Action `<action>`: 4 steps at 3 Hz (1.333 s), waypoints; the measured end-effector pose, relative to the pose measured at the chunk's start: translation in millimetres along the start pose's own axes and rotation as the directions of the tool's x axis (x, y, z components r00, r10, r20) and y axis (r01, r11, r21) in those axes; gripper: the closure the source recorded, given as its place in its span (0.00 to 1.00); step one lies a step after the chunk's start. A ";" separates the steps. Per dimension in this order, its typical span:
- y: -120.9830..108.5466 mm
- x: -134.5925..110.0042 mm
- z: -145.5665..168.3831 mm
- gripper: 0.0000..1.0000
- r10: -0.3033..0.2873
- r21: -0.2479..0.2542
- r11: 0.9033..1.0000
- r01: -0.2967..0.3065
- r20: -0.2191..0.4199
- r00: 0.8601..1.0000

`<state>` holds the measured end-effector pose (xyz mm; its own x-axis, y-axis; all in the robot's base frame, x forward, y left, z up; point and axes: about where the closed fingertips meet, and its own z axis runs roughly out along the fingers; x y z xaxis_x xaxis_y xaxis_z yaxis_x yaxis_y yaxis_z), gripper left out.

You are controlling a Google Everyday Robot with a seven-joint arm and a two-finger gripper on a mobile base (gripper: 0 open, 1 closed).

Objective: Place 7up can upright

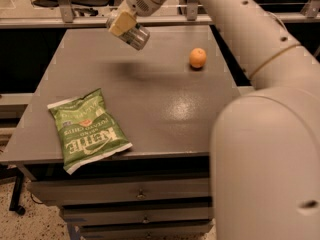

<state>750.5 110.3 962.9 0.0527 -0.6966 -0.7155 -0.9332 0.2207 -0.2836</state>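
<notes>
Hovering over far table (165,109) edge, fingers (121,23) clamp tilted 7up can (136,37).

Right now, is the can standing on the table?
No, the gripper holds the can tilted in the air above the far part of the table, clear of its surface.

One gripper (123,25) is counted, up over the far left part of the surface (150,99), jaws clamped on the can. One 7up can (138,38) is counted, held tilted and clear of the surface. One orange (197,57) is counted, far right. One green chip bag (87,129) is counted, flat at the near left edge. Two items in total are logged as lying on the one surface. One robot arm (260,49) is noted. At least two drawer fronts (125,189) are made out underneath; the exact count cannot be told.
</notes>
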 end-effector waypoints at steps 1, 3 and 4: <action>21.6 13.2 -18.1 1.00 0.085 0.008 0.996 -0.087 0.150 0.985; 45.8 51.2 -40.5 1.00 0.202 0.055 0.968 -0.246 0.416 0.887; 39.4 69.5 -62.4 1.00 0.198 0.110 0.950 -0.293 0.514 0.834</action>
<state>695.2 28.0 941.8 0.0418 -0.1861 -0.9816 -0.8627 0.4889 -0.1295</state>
